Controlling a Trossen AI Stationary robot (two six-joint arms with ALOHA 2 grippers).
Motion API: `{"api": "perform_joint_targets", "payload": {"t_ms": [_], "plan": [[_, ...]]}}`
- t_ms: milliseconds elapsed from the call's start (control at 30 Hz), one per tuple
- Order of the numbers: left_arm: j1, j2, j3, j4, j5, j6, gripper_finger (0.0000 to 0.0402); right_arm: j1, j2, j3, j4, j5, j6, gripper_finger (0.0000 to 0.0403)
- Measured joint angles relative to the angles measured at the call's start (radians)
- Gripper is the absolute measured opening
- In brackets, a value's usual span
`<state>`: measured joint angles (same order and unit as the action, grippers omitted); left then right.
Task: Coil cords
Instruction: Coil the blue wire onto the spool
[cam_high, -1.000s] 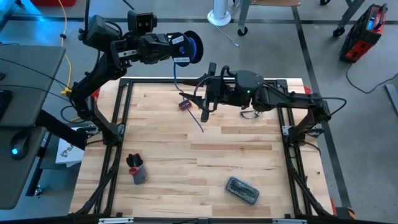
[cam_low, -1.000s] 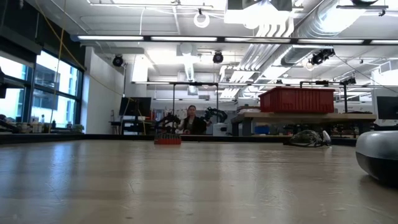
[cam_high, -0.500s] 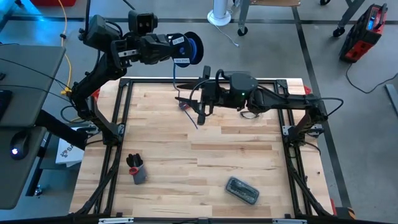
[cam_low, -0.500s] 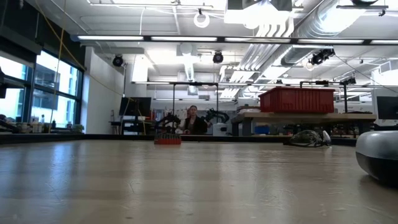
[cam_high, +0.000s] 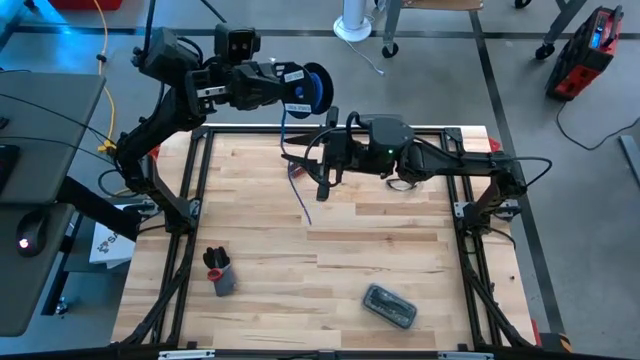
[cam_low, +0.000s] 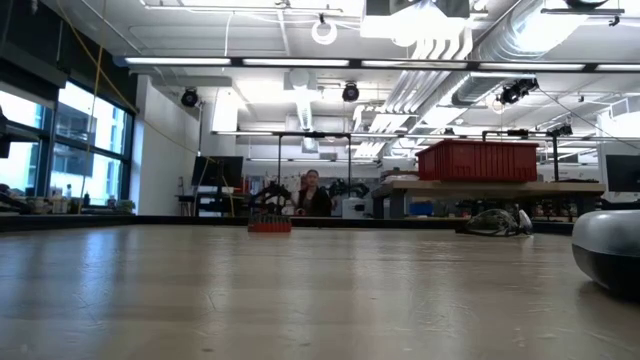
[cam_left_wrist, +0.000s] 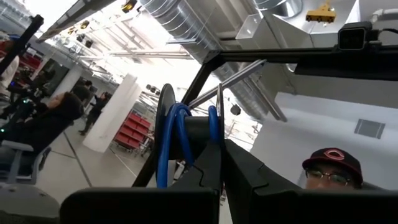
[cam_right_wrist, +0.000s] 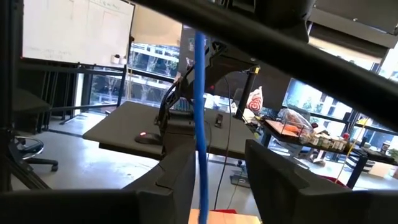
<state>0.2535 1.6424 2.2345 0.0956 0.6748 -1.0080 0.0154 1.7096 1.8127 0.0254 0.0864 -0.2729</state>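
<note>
Left gripper (cam_high: 290, 88) raised, jaws clamped on reel (cam_high: 312, 88), right gripper (cam_high: 322, 172) jaws parted around blue cord (cam_high: 297, 185)

Up at the far edge of the table (cam_high: 380, 250), the left gripper (cam_high: 283, 88) is clamped shut on the black reel (cam_high: 310, 88), holding it above the frame with the blue windings facing out. The blue cord (cam_high: 292, 160) drops from the reel and hangs down over the wood, its loose end dangling in the air. The right gripper (cam_high: 325, 160) sits just beside that hanging stretch, fingers pointing sideways; whether it actually grips the cord is hard to tell. Near the front edge, a small dark-and-red object (cam_high: 218, 270) and a grey case (cam_high: 390, 306) lie well apart.
</note>
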Motion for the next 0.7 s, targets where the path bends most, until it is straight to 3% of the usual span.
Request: {"api": "perform_joint_targets", "payload": {"t_ms": [700], "plan": [[0.001, -0.002, 0.0, 0.0, -0.013, 0.017, 0.0, 0.033, 0.0, 0.0, -0.001, 0.002, -0.033, 0.0088]]}}
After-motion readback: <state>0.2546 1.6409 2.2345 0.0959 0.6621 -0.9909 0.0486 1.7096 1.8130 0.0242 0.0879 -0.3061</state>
